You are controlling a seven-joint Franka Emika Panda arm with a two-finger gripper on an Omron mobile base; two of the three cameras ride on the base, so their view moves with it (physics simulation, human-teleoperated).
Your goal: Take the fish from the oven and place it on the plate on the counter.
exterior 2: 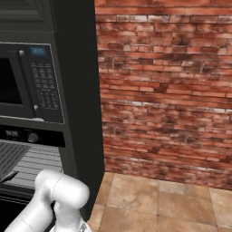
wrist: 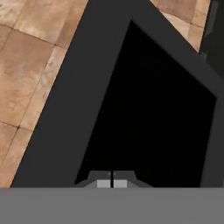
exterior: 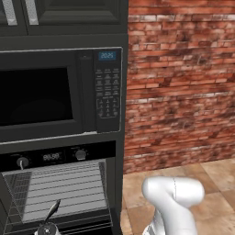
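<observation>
The black oven (exterior: pixel 96 153) stands open in its dark cabinet column, the grey wire rack (exterior: pixel 69 183) bare to the camera beneath the two knobs and the small display. The fish (exterior: pixel 52 210), a thin dark sliver, shows at the front of the rack, slanting up and to the right in the left base view. In the right base view it appears as a pointed dark shape (exterior 2: pixel 9 176) at the left edge, against the rack.

The white arm (exterior: pixel 174 197) bends in from the tiled floor toward the oven mouth. A rounded grey part of its hand end (exterior: pixel 46 228) sits at the bottom edge of the left base view, just below the fish. Whether the two touch cannot be told from here.

From the hand view, the pincer (wrist: pixel 112 183) points down at the lowered oven door (wrist: pixel 148 109), a black pane in a dark grey frame, with brown floor tiles (wrist: pixel 26 65) beside it. The two fingertips (wrist: pixel 103 183) are pressed together, only a hairline between them, and nothing can be seen held there.

Above the oven sits the black microwave (exterior: pixel 46 92) with its keypad. To the right of the cabinet column runs a red brick wall (exterior: pixel 183 82).
</observation>
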